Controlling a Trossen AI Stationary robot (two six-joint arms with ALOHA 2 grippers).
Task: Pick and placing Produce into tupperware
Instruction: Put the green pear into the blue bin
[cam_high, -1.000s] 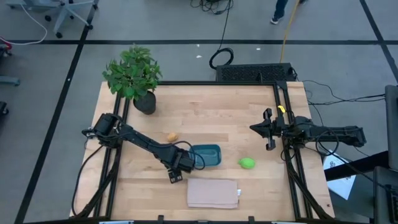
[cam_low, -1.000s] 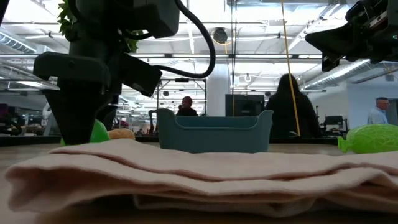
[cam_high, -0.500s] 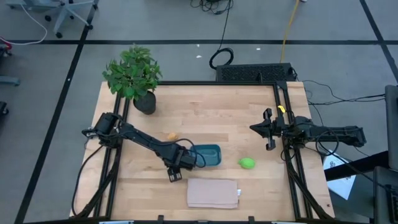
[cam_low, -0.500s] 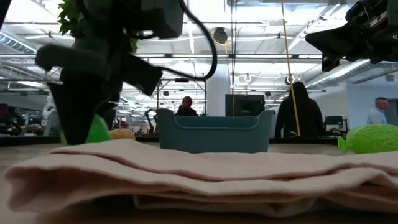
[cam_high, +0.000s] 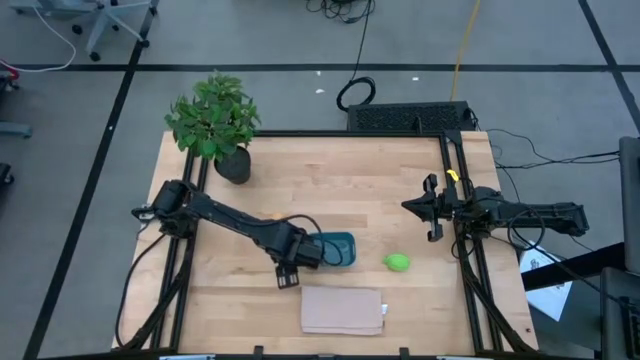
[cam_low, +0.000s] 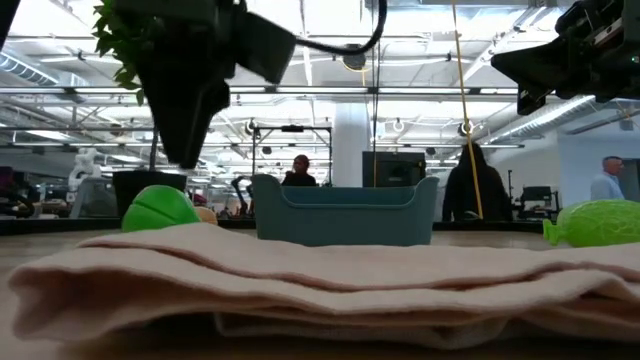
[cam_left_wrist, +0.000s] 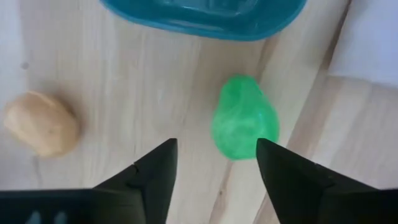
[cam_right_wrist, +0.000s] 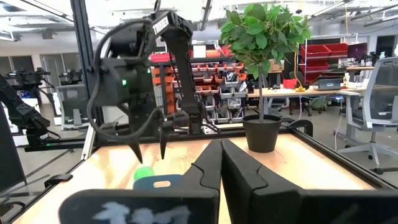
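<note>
Lifted since half a second ago, left tool (cam_left_wrist: 214, 165), fingers apart above green produce (cam_left_wrist: 244, 118) just beside tupperware (cam_left_wrist: 205, 15), presumably lining up a grasp. Parked well right of tupperware, right tool (cam_right_wrist: 219, 163), fingers together.

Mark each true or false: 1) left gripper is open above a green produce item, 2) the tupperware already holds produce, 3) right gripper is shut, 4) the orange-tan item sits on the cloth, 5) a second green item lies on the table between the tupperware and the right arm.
1) True: the left gripper is open, fingers straddling the green produce item below.
2) False: the tupperware looks empty.
3) True: the right gripper is shut, waiting at the table's right edge.
4) False: the orange-tan item lies on bare wood, away from the cloth.
5) True: the second green item lies there.
</note>
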